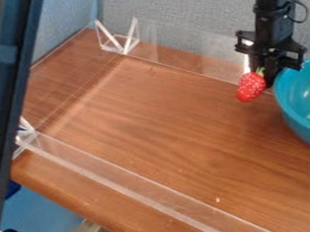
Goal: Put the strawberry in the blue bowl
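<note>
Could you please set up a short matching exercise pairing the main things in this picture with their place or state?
Things:
1. strawberry
2. bowl
3. gripper
4. table

Places or states:
A. at the right edge, partly cut off by the frame
B. shut, pointing down
C. brown wood, bearing the bowl
D. held above the table just left of the bowl's rim

Pairs: 1-D, 2-A, 3-B, 4-C
</note>
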`<action>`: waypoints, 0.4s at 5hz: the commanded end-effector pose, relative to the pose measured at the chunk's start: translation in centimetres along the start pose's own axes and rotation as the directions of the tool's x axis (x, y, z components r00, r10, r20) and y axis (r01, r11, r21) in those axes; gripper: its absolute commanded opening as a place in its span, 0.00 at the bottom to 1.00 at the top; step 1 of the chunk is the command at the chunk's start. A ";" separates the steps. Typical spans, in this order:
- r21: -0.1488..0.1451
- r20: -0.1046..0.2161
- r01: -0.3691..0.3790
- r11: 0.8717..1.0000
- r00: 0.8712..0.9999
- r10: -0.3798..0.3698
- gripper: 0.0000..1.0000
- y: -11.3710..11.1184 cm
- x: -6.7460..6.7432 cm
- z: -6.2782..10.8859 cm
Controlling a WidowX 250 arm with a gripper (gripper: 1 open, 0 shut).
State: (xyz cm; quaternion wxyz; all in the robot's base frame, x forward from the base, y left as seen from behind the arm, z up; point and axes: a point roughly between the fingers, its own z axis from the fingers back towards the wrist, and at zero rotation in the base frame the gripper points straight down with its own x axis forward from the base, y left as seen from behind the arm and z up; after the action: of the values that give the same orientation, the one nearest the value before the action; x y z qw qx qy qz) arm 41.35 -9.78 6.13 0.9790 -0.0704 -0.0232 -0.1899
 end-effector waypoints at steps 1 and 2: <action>0.013 0.071 0.051 0.999 0.996 -0.052 0.00 -1.8 1.2 1.8; 0.012 0.073 0.071 0.997 0.995 -0.072 0.00 -2.4 0.9 1.4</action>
State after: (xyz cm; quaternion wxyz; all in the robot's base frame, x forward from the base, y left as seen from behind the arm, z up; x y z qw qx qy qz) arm 41.28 -10.67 5.43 0.9765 -0.0700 -0.0334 -0.2011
